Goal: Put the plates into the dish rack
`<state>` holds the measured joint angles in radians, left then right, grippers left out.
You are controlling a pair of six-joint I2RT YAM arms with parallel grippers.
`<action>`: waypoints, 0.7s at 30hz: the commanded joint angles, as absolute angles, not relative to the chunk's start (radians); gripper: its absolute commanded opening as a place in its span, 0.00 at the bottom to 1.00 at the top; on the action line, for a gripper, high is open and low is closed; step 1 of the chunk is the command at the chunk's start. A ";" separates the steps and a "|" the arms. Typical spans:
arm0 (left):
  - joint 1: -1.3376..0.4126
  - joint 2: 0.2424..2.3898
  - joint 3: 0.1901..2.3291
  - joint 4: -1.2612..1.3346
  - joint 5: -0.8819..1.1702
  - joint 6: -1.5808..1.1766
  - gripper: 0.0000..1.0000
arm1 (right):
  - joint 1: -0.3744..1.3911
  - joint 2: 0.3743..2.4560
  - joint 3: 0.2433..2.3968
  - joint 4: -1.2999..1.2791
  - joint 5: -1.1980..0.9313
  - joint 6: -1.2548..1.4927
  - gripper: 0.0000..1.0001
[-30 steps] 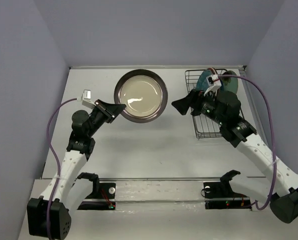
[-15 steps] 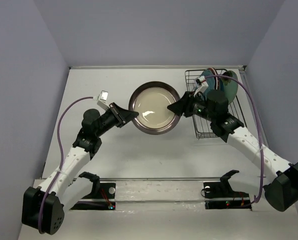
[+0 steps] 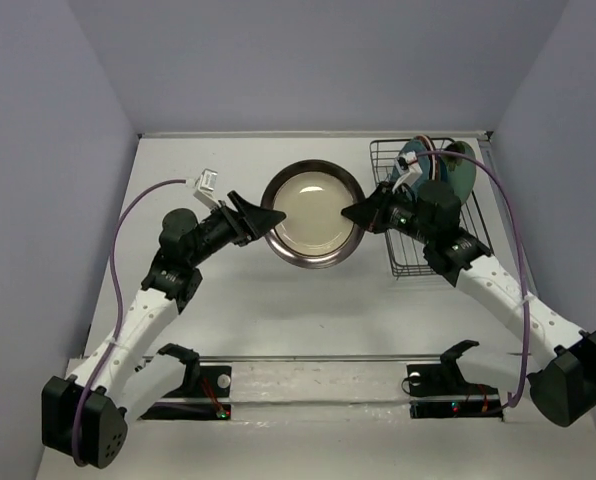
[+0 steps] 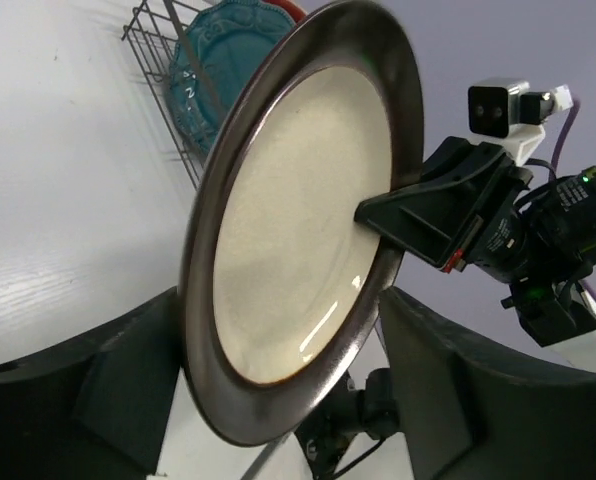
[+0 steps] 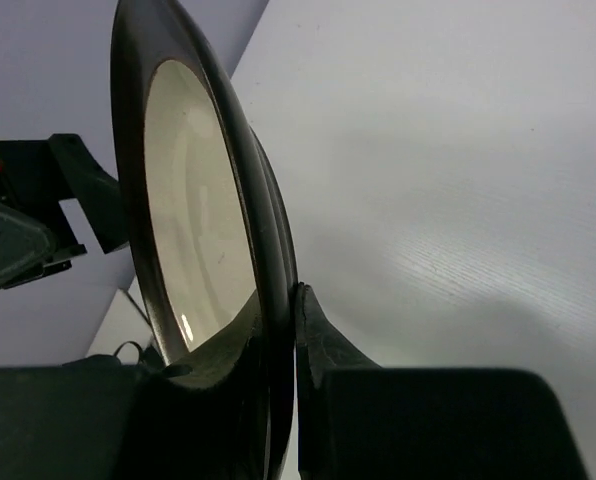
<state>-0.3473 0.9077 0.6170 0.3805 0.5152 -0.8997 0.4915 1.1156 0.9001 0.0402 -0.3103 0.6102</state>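
A cream plate with a dark rim (image 3: pixel 313 212) hangs tilted above the table between my two grippers. My right gripper (image 3: pixel 351 213) is shut on its right rim; in the right wrist view the fingers (image 5: pixel 323 335) pinch the plate's edge (image 5: pixel 268 250). At the plate's left rim, my left gripper (image 3: pixel 274 216) is open. Its wide-apart jaws straddle the plate (image 4: pixel 298 230) in the left wrist view. The black wire dish rack (image 3: pixel 410 262) stands at the back right. A scalloped teal plate (image 3: pixel 414 158) and a dark teal plate (image 3: pixel 460 176) stand upright in it.
The rack (image 4: pixel 163 95) with the teal plate (image 4: pixel 228 60) shows behind the held plate in the left wrist view. White table (image 3: pixel 278 300) lies below the plate. Grey walls close in the back and both sides.
The left gripper carried the plate to the right toward the rack. The right gripper came left and shut on the plate's right rim. The left jaws then opened.
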 commanded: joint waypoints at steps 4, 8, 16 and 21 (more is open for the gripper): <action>-0.354 0.879 0.834 0.109 0.349 -0.546 0.94 | 0.350 1.091 1.070 0.028 -0.176 0.542 0.07; -0.353 0.833 0.874 0.002 0.270 -0.425 0.99 | 0.273 1.109 1.115 0.003 -0.112 0.491 0.07; -0.354 0.765 0.827 -0.052 0.236 -0.304 0.99 | 0.273 1.187 1.311 -0.173 0.449 0.159 0.07; -0.351 0.773 0.821 -0.072 0.273 -0.298 0.99 | 0.273 1.282 1.402 -0.172 0.593 0.022 0.07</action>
<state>-0.3569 0.7776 0.8318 -0.0727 0.2539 -0.3431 0.2687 1.2537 1.2568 -0.3195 0.3992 0.1616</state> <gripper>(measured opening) 0.990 0.151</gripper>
